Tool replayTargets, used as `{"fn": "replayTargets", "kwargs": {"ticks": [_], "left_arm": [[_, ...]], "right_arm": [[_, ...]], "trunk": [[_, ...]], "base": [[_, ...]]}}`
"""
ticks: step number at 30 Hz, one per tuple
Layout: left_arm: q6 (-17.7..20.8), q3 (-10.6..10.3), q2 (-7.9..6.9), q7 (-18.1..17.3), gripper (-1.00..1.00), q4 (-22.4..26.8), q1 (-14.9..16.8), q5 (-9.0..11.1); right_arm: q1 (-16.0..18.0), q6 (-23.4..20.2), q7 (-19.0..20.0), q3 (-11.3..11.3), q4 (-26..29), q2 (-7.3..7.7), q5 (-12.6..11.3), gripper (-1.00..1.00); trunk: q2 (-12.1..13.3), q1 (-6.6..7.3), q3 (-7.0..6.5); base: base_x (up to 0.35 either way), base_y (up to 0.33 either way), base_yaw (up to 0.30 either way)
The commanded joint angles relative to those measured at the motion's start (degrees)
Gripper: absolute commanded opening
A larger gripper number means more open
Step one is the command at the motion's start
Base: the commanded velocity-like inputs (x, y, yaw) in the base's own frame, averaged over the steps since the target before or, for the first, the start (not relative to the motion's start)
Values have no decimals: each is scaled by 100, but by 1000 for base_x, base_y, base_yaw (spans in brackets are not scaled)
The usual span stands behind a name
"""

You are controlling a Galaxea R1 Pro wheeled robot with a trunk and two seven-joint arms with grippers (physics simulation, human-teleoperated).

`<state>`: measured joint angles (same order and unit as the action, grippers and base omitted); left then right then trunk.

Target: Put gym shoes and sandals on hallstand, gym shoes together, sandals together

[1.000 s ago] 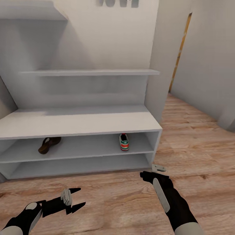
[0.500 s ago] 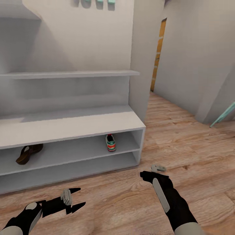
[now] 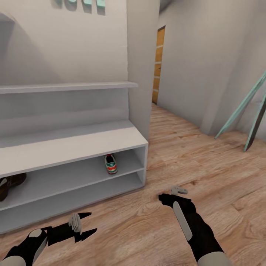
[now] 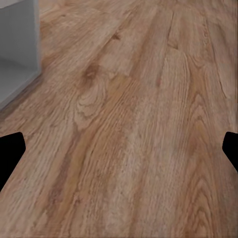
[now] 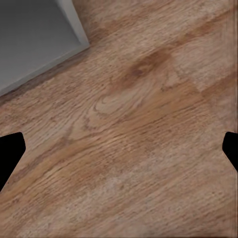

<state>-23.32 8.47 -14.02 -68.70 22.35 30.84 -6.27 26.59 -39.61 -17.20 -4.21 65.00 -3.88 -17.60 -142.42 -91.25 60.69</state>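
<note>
Gym shoe on hallstand; left tool, right tool spread, empty.

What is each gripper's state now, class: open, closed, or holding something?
Left gripper: open, holding nothing.
Right gripper: open, holding nothing.

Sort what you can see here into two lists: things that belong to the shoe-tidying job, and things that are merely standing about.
Job:
gym shoe, upper bay
sandal, upper bay, at the picture's edge
hallstand
corridor floor

Standing about:
leaning teal poles
orange door
wall hooks
</note>
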Motion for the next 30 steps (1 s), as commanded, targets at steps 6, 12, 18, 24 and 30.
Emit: {"fn": "replayTargets", "kwargs": {"ticks": [6,12,18,24,30], "left_arm": [[-30,50,4,-16,100,11,1,-59],[-30,50,4,-6,100,7,1,-59],[-24,42,4,5,100,10,1,-60],[-27,41,4,6,100,10,1,-60],[-30,41,4,6,100,7,1,-59]], "right_arm": [[4,-12,-55,-10,4,1,-59,100],[4,-12,-55,-10,4,1,-62,100],[4,-12,-55,-10,4,1,-59,100],[4,-12,-57,-10,4,1,-62,100],[4,-12,-56,-10,4,1,-62,100]], "trunk": [[-2,1,-27],[-2,1,-58],[-2,1,-79],[-2,1,-84],[-2,1,-85]], "base": [[0,0,-281],[12,-1,-281],[197,-110,-288],[273,-173,-297],[282,-182,-300]]}}
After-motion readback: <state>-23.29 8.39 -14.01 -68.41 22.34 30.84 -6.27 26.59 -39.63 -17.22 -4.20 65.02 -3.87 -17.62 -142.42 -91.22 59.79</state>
